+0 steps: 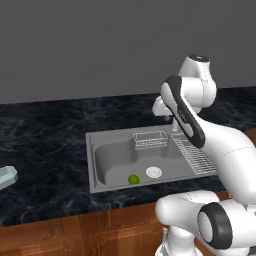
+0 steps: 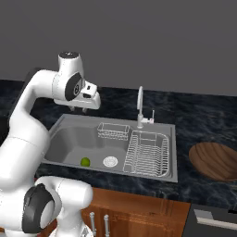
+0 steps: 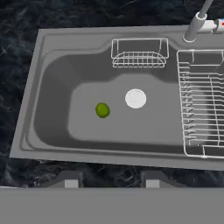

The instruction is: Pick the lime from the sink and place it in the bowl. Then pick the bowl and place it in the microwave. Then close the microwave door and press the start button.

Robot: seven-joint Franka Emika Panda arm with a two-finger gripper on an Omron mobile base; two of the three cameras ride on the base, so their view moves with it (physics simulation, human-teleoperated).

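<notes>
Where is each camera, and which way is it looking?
Left base view: behind the arm on its left, looking forward and down at the sink; white arm at right.
Right base view: behind the arm on its right, facing the sink, with the bowl on the counter; arm at left, tool above the basin.
Hand view: on the hand, looking down into the sink; two fingertips at the bottom.
All three share the lime beside the drain.

The lime (image 3: 103, 110) lay in the sink (image 3: 52, 65) below me, just left of the drain (image 3: 135, 98). The bowl (image 2: 215, 159) sat on the counter (image 2: 199, 120) to the sink's right.
</notes>
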